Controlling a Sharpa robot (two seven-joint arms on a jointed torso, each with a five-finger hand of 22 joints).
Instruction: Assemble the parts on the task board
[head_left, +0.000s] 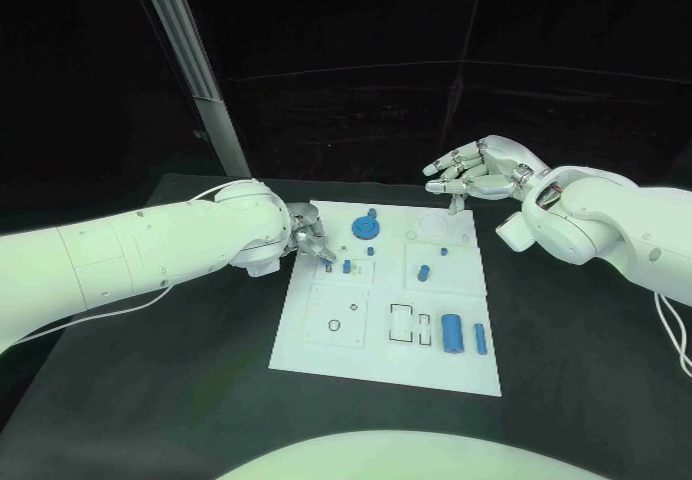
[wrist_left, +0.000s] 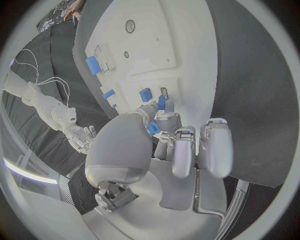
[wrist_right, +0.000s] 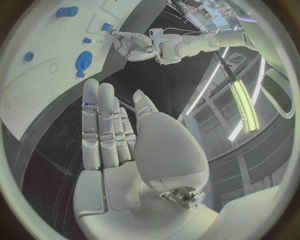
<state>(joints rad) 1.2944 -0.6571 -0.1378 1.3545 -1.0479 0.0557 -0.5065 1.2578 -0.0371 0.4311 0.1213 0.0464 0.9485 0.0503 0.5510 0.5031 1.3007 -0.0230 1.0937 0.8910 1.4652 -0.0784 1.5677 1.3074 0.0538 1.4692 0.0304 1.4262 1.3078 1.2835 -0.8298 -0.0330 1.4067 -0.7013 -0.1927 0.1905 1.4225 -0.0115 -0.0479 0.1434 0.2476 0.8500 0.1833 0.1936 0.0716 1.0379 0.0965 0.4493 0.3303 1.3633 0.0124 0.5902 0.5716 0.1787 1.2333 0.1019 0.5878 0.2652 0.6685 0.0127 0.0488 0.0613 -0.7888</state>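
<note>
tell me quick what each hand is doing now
left hand: fingers at a small blue part on the task board, grip unclear
right hand: open, holding nothing

One task board, two robot hands, and about eight blue parts.

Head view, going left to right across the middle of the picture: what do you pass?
Left hand → blue gear-like part → small blue part → right hand.
</note>
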